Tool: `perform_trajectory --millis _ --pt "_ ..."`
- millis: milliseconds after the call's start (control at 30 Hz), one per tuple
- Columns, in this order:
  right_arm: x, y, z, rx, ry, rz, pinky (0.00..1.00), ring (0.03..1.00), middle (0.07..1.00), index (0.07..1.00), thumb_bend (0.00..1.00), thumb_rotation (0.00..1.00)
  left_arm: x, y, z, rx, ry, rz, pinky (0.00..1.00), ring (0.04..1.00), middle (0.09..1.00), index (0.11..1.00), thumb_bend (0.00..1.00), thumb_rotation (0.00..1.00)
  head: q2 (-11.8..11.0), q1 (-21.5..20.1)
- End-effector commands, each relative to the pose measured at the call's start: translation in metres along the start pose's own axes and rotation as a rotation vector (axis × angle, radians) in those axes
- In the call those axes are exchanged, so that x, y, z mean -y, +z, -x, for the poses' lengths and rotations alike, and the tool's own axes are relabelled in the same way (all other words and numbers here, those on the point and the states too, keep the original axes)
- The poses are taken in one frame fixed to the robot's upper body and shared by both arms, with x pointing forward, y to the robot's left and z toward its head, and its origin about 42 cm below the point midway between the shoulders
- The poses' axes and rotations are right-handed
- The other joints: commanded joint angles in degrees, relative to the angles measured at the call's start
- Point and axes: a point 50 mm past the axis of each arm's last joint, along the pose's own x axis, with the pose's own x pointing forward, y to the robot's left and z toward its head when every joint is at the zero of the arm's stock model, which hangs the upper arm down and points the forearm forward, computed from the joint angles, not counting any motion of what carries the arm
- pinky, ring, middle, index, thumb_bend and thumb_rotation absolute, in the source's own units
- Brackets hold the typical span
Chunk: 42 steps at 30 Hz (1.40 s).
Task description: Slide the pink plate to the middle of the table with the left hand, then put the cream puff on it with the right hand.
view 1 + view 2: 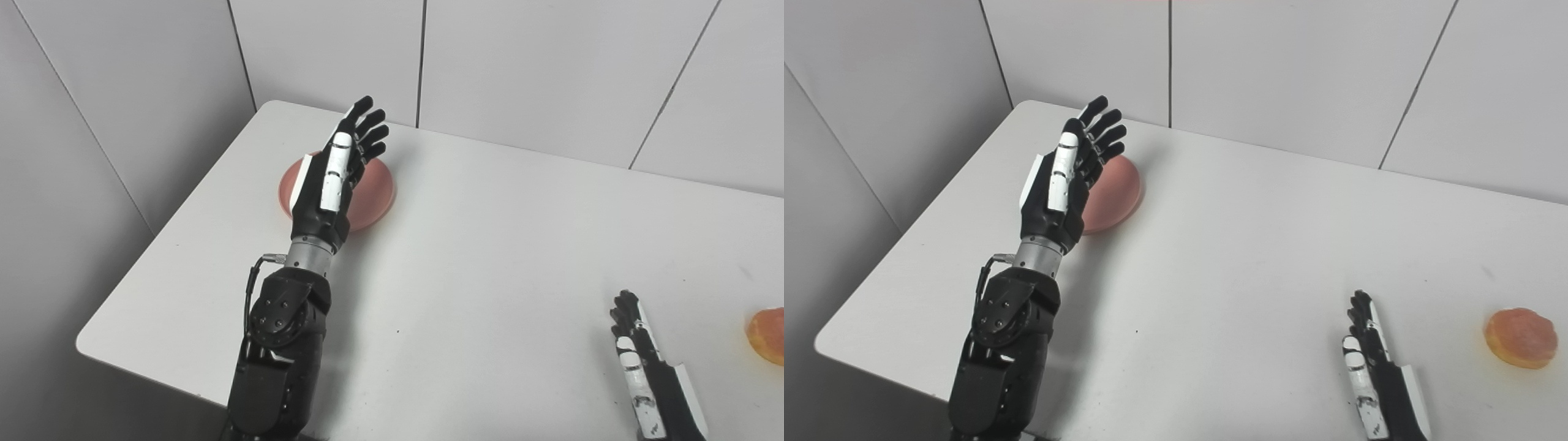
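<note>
Left hand (1059,184) raised edge-on over table (490,257), fingers extended and spread, nothing held. One pink plate (376,190) seen just beyond and right of its palm, partly hidden behind hand; contact cannot be told. Right hand (1375,361) held low near front edge, fingers straight and close together, nothing grasped. One cream puff (1521,337) lying right of right hand, apart from it, untouched. Plate well apart from puff, across table. Two hands, one plate, one puff counted.
</note>
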Motion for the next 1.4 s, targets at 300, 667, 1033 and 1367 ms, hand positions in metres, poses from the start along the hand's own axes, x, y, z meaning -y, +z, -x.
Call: perform_trajectory --millis 300,667,1033,1367 --pt "0.007 -0.003 0.006 -0.028 -0.008 0.008 1.0 1.0 1.0 1.0 0.02 1.0 -0.045 0.021 -0.04 0.075 0.073 0.031 0.87 0.878 0.878 0.866 0.44 1.0 0.26 0.21" --pt "0.007 -0.004 0.006 -0.027 -0.011 0.009 1.0 1.0 1.0 1.0 0.0 1.0 -0.076 0.027 -0.062 0.061 0.134 0.022 0.86 0.868 0.872 0.856 0.43 1.0 0.27 0.26" --pt "0.006 -0.004 0.005 -0.027 -0.008 0.009 1.0 1.0 1.0 1.0 0.0 1.0 -0.105 0.026 -0.075 0.03 0.184 0.06 0.84 0.858 0.861 0.85 0.45 1.0 0.37 0.22" --pt "0.005 -0.003 0.006 -0.031 -0.01 0.007 1.0 1.0 1.0 1.0 0.01 1.0 -0.125 0.01 -0.081 -0.024 0.228 0.14 0.87 0.875 0.87 0.86 0.47 1.0 0.5 0.21"
